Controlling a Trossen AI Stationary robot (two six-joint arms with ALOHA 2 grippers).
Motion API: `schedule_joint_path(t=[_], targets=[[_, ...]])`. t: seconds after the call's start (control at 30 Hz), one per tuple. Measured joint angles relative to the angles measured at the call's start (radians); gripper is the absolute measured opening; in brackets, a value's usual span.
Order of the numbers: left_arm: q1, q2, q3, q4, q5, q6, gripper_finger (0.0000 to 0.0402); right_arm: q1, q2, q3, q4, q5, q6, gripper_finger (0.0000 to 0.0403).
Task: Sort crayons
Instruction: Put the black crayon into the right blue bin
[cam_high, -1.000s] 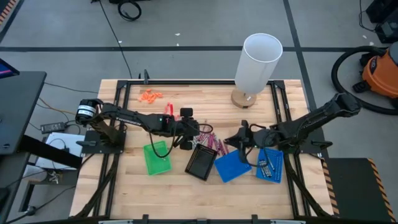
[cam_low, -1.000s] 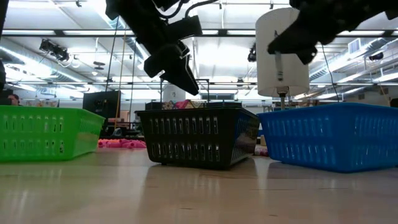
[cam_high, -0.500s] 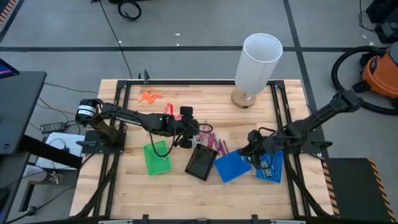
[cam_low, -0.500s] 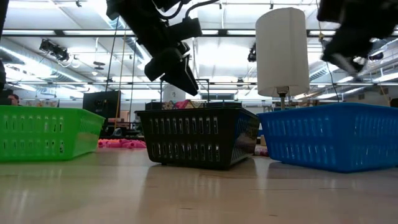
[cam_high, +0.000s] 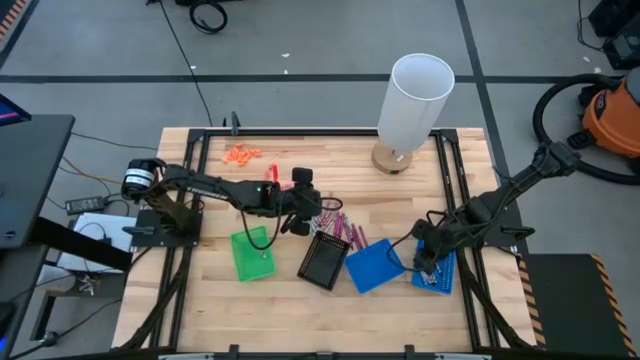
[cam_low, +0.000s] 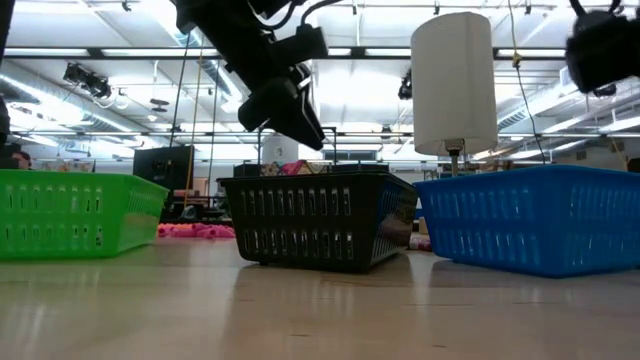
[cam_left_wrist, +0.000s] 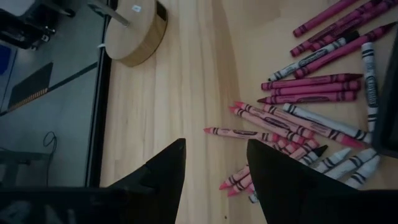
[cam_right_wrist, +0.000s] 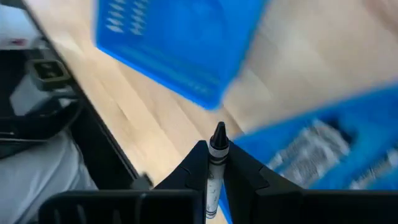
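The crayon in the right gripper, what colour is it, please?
The crayon looks grey-silver with a dark tip, best seen in the right wrist view.

A: Room bg?
B: Grey floor (cam_high: 320, 40) w/ dark seam lines; black cable coil (cam_high: 208, 15) at 12 o'clock, orange vac (cam_high: 612, 112) at 3.
A: Overhead?
B: Open ceiling, long strip lights (cam_low: 60, 88), ducts; bright, workshop clutter behind.

Workshop or lab: concrete floor (cam_high: 320, 90), orange shop vacuum (cam_high: 612, 118), ceiling strip lights (cam_low: 60, 88).
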Motion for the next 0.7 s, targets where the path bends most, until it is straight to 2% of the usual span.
schedule_joint_path(t=[0.3, 0.7], targets=[[0.018, 0.000, 0.000, 0.000, 0.000, 0.000, 0.0183, 0.026, 0.005, 0.000, -0.229, -0.038, 0.232, 0.0039], [0.018, 0.000, 0.000, 0.000, 0.001, 0.000, 0.0183, -0.006, 0.114, -0.044, -0.230, -0.048, 0.215, 0.0040]])
